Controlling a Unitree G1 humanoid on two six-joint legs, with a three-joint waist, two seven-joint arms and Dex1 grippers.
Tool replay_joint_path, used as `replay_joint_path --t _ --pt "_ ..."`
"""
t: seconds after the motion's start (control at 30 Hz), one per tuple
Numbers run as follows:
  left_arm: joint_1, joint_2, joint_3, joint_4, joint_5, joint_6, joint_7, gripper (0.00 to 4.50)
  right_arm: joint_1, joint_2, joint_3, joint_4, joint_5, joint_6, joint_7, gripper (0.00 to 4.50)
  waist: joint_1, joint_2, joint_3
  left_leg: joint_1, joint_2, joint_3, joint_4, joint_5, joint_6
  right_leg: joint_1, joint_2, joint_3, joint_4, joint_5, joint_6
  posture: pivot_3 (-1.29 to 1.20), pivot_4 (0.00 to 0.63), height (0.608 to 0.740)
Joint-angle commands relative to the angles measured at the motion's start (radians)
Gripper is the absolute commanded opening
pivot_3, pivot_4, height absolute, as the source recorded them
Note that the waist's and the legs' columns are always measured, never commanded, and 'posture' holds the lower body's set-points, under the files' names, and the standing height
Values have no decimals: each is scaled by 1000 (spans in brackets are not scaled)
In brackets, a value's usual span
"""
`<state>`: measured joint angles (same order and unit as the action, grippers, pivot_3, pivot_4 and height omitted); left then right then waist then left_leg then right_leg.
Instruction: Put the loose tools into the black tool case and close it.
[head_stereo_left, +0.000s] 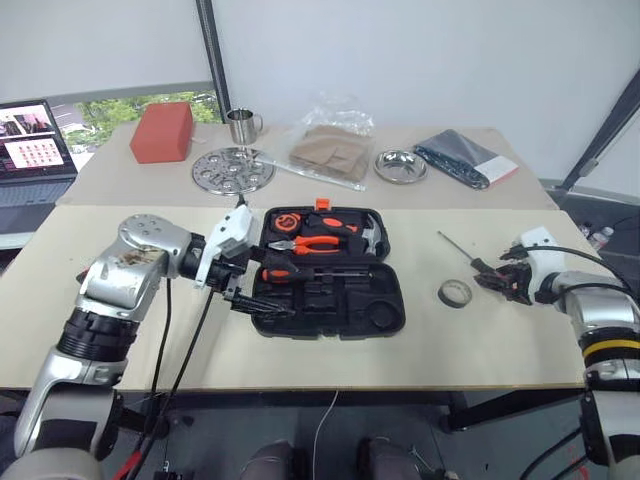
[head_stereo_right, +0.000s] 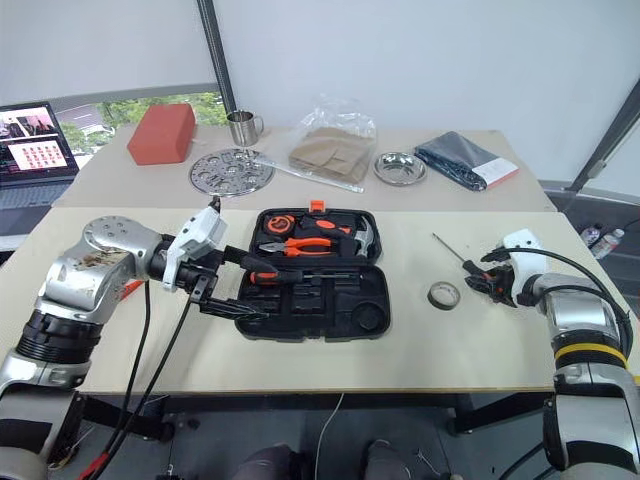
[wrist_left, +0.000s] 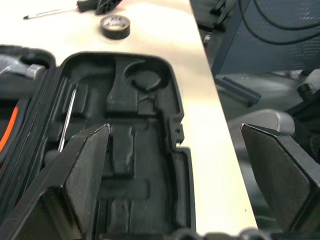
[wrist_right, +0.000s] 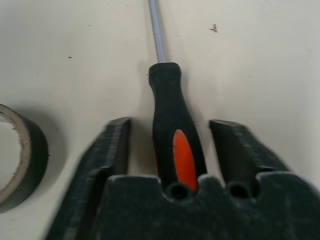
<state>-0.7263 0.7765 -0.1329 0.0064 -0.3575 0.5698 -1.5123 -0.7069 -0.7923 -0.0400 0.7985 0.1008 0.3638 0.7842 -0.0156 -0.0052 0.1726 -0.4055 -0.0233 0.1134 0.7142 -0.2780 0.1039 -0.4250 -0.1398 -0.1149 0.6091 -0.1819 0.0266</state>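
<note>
The black tool case (head_stereo_left: 345, 305) lies open at the table's middle, and an orange-and-black screwdriver (head_stereo_left: 290, 272) rests in it. My left gripper (head_stereo_left: 275, 288) hovers open over the case's left side with nothing between its fingers (wrist_left: 85, 165). On the right, a second screwdriver (wrist_right: 177, 125) lies on the table, its shaft (head_stereo_left: 458, 248) pointing away. My right gripper (wrist_right: 171, 124) is low over it, one finger on each side of the handle with a little space left. The grey-black tape roll (head_stereo_left: 455, 293) lies just left of that gripper.
Pliers (head_stereo_left: 315, 243), a hammer (head_stereo_left: 372, 238) and a tape measure (head_stereo_left: 288, 221) sit in the case's far half. On the back table are a red box (head_stereo_left: 162, 131), metal cup (head_stereo_left: 241, 125), perforated disc (head_stereo_left: 232, 170), plastic bag (head_stereo_left: 330, 150), steel bowl (head_stereo_left: 400, 166) and dark pouch (head_stereo_left: 465, 158), with a laptop (head_stereo_left: 35, 150) on a separate surface to its left.
</note>
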Motion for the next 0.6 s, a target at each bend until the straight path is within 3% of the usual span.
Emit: replay_joint_path --t 0.03,0.2,0.37,0.47,0.6 --pt "19 43 44 -25 -20 -20 8 4500 -10 -30 -46 -43 31 -41 52 1059 0 0 0 0 0 0 0 0 0 0 0 0 0 0 0 0 150 734" --pt "78 120 89 -49 -45 -1 -3 4500 21 -34 11 -458 138 -21 315 972 -11 8 5 -1 0 1 -1 0 0 -3 0 2 1 0 0 0 150 734" --pt "120 160 95 -62 -50 -17 6 4500 17 6 142 -767 172 62 420 972 -14 9 5 0 3 0 -2 3 4 -3 4 2 2 -2 -1 0 150 734" --pt "121 155 93 -53 -44 -28 22 4500 -1 25 264 -800 72 4 435 972 -4 8 6 0 2 0 -2 0 -3 -3 3 2 2 -2 -2 0 150 734" --pt "117 146 92 -51 -47 -27 41 4500 -32 90 319 -716 6 -42 383 972 11 8 6 -3 -1 0 -1 0 -3 -5 0 1 2 -2 -1 0 150 734"
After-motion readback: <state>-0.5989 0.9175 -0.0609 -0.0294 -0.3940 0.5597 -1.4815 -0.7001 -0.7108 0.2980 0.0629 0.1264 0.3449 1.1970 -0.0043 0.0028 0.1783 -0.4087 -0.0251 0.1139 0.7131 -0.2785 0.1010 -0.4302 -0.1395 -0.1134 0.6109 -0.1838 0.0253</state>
